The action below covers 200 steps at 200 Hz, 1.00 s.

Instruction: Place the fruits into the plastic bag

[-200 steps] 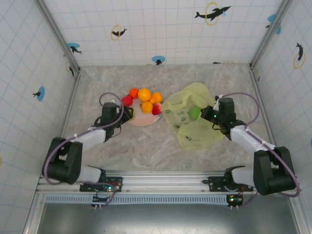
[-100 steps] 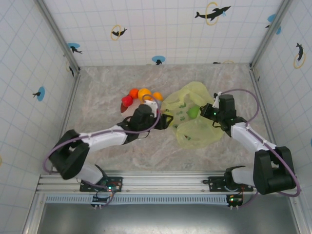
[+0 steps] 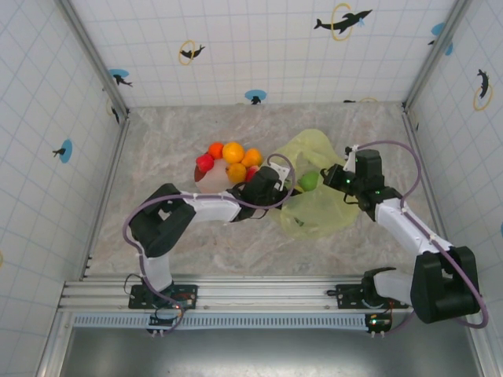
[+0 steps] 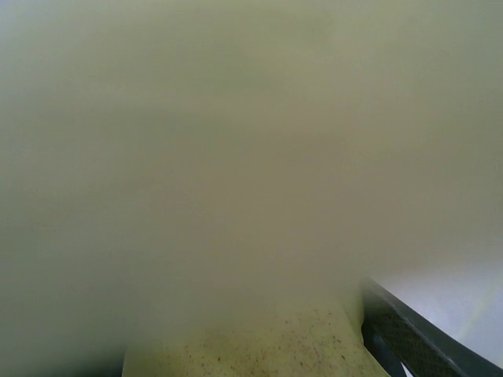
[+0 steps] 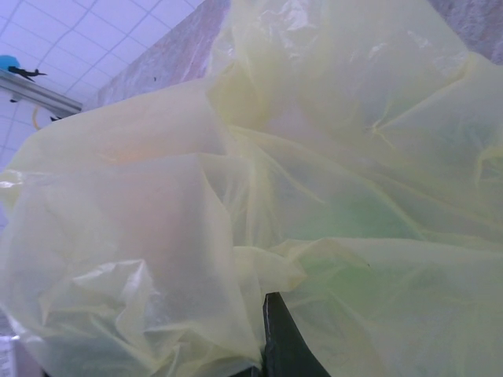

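The plastic bag [image 3: 318, 210] lies right of centre, a green fruit [image 3: 309, 181] inside. The right gripper [image 3: 332, 177] is clenched on its rim, we judge to hold it open; the left gripper [image 3: 283, 185], at that mouth, grasps a speckled fruit [image 4: 244, 349]. Other fruits [image 3: 233, 153] sit on the plate [image 3: 204, 179].

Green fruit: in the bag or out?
In: the green fruit lies inside the plastic bag's outline, seen through its film; right wrist view shows green behind plastic.
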Available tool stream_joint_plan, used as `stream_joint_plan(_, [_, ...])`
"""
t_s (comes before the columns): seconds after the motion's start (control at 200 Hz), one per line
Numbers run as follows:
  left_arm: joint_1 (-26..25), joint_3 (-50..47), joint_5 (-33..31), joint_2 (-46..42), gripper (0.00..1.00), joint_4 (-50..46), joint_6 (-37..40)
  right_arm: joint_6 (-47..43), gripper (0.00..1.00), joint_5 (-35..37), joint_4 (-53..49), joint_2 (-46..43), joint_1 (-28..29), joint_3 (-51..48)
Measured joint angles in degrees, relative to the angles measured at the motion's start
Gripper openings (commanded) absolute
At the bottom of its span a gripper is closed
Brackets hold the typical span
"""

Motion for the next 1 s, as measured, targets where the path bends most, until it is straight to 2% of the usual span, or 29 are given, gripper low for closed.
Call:
stream_joint_plan(0.235, [0.39,1.49,-5.86,2.32,0.67,0.59,-1.79,1.79,0.0,-0.94,1.4,0.0,0.59,-1.01])
stream_joint_plan(0.54, [3.78,3.61,-12.15,3.1,0.68,2.78,-5.11,-4.9,0.0,-1.03,-2.47,0.52,0.79,-0.87])
stream_joint_plan(0.881, [3.72,13.51,-19.21,13.6,0.74,7.74,-7.15,-8.79,0.0,-6.1,-3.87,4.48,0.7,1.73])
stream_joint_plan(1.001, [3.72,16.44,-19.8,17.51,0.77,8.68,-7.93,-9.66,0.0,-7.34,-3.93,5.6,0.26,2.03])
